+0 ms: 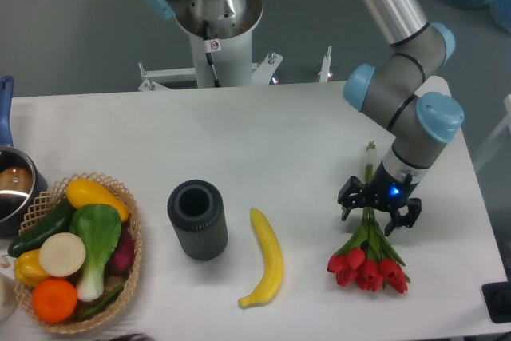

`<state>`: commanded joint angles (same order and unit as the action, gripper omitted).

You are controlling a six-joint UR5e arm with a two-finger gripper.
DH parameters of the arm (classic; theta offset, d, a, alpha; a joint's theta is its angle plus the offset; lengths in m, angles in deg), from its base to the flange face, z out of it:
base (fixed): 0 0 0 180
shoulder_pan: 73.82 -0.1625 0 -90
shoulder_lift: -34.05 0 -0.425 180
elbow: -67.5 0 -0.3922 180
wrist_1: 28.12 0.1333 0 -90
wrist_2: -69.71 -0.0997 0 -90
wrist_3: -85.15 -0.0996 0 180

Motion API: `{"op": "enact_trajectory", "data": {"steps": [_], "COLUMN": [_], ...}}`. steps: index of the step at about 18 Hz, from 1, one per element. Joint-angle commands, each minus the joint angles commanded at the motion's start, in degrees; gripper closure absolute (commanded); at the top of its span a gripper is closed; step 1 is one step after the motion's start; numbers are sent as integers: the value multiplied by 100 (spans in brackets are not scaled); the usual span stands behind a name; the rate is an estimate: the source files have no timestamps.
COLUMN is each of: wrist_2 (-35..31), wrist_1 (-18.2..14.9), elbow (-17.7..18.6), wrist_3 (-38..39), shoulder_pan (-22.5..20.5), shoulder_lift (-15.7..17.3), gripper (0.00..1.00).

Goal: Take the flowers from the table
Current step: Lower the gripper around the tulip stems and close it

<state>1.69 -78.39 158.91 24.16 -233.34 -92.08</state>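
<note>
Flowers (pixel 366 263): red tulips lying on the right part of the white table (pixel 271 133), blooms toward the near edge. Gripper (pixel 378 214): low over the stems, fingers spread to either side, not closed. Banana (pixel 267 269) and dark cylindrical cup (pixel 197 219) lie to the left.
</note>
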Motion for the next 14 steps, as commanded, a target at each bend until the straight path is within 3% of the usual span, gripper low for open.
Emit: {"op": "enact_trajectory", "data": {"steps": [9, 13, 14], "wrist_2": [0, 0, 0], "wrist_1": [0, 0, 0], "elbow": [18, 18, 18], "wrist_3": [9, 35, 35], "shoulder_pan": [-9, -18, -26], "shoulder_lift": [-35, -18, -18], "gripper": [2, 33, 35]}}
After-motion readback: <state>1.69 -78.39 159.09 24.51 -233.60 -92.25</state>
